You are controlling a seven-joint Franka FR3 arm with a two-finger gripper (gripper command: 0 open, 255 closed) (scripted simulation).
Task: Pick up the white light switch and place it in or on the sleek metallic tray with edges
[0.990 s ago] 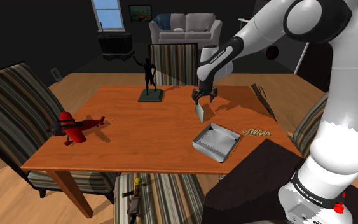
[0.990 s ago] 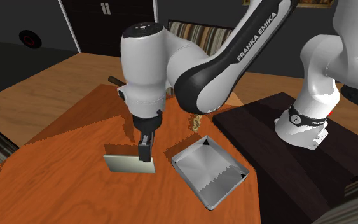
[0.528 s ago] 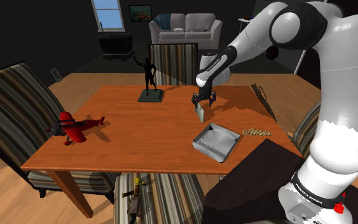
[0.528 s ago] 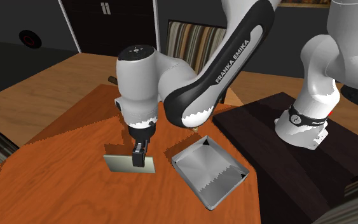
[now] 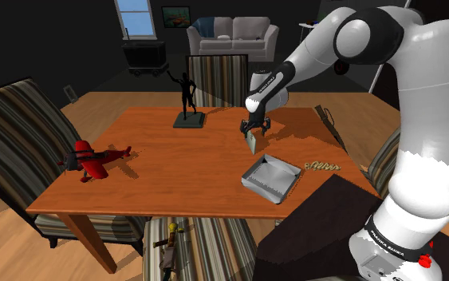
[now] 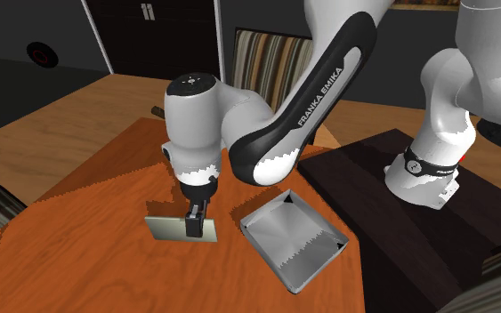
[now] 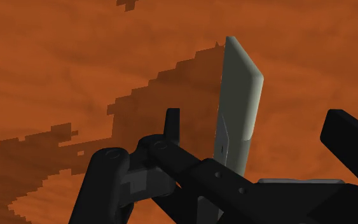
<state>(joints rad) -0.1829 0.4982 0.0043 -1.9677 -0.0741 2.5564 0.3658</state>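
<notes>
The light switch [image 5: 251, 143] is a thin pale grey plate standing on edge on the wooden table [image 5: 167, 168], just beyond the tray as the shoulder view shows it. My gripper [image 5: 254, 130] has come down over the switch [image 6: 175, 228] from above. In the wrist view the plate [image 7: 238, 83] stands edge-on between the two black fingers [image 7: 171, 124], with a gap on each side, so my gripper [image 7: 259, 124] is open. The silver tray [image 5: 282, 194] with raised edges lies empty beside it, near the table's edge by the stand; its rim [image 6: 270, 258] is close to the switch.
A red toy plane [image 5: 95, 158] sits at the shoulder view's left of the table and a black figurine [image 5: 186, 97] stands at its far side. A small golden object [image 5: 324, 166] lies beside the tray. Striped chairs [image 5: 23, 120] surround the table.
The gripper has lowered onto the standing switch, so its fingers now straddle the plate. The arm's elbow has swung over. The switch and tray have not moved.
</notes>
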